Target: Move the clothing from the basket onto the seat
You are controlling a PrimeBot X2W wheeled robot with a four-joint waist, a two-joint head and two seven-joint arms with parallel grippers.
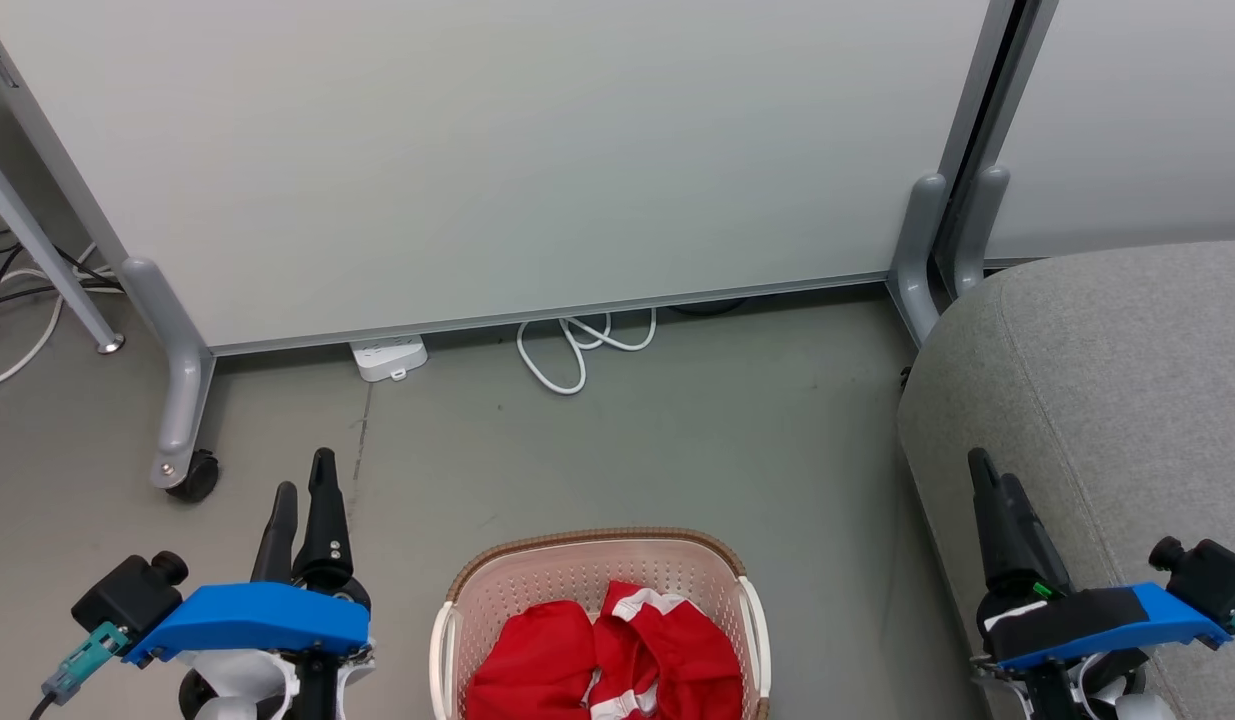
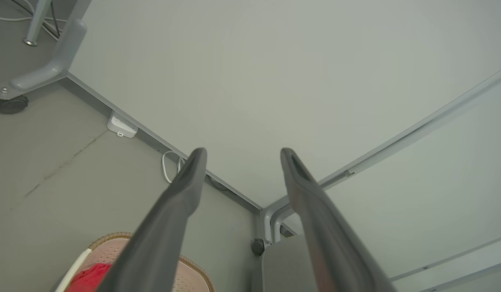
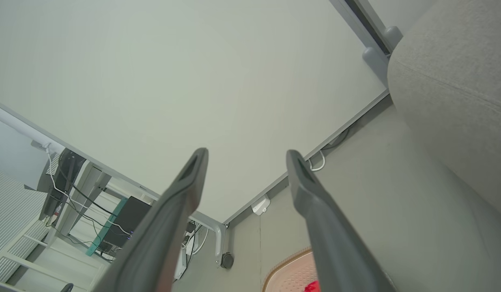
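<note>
Red clothing (image 1: 607,655) with white stripe trim lies bunched in the cream perforated basket (image 1: 537,575), which stands on the floor at the bottom centre of the head view. The grey upholstered seat (image 1: 1107,370) fills the right side. My left gripper (image 1: 302,480) is raised left of the basket, open and empty. My right gripper (image 1: 987,475) hovers over the seat's front edge, right of the basket, also open and empty. In the left wrist view the open gripper (image 2: 242,154) points at the partition panel, with the basket (image 2: 193,267) and clothing (image 2: 90,278) at the lower left. The right wrist view shows the open gripper (image 3: 246,156), the seat (image 3: 457,89) and a corner of the basket (image 3: 291,271).
A pale partition panel (image 1: 497,150) on grey feet with a caster (image 1: 192,475) stands behind the basket. A white power strip (image 1: 387,357) and a looped white cable (image 1: 577,345) lie at its base. A desk leg (image 1: 37,250) and cables are at the far left.
</note>
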